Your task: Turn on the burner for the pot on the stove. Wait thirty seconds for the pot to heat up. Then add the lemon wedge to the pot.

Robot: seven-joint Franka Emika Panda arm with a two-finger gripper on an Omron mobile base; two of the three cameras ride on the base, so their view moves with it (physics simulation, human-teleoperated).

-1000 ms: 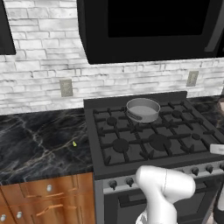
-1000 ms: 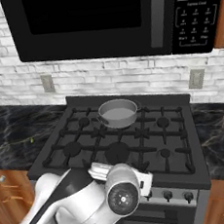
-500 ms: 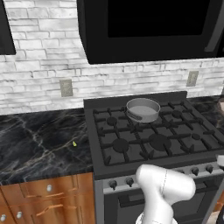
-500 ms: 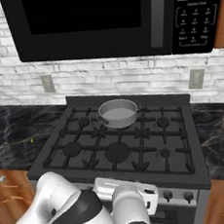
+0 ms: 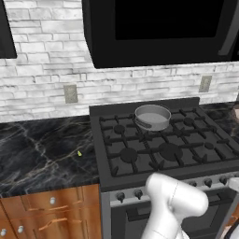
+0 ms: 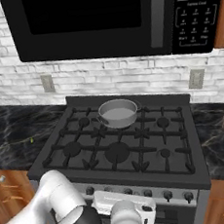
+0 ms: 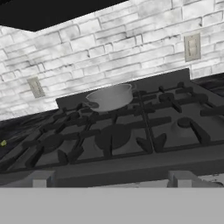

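Arm dropped lower in front of stove (image 6: 116,155) vs a second ago, hand now down by knob row; pot and lemon haven't budged. No flame anywhere yet imo, so burner step not done. Pot (image 5: 152,116) sits on back grate, middle-ish. Gripper (image 6: 125,206) jaws spread wide, nothing held. Lemon wedge (image 5: 79,153) on left counter, well apart from pot. Heating wait plus lemon drop all left.
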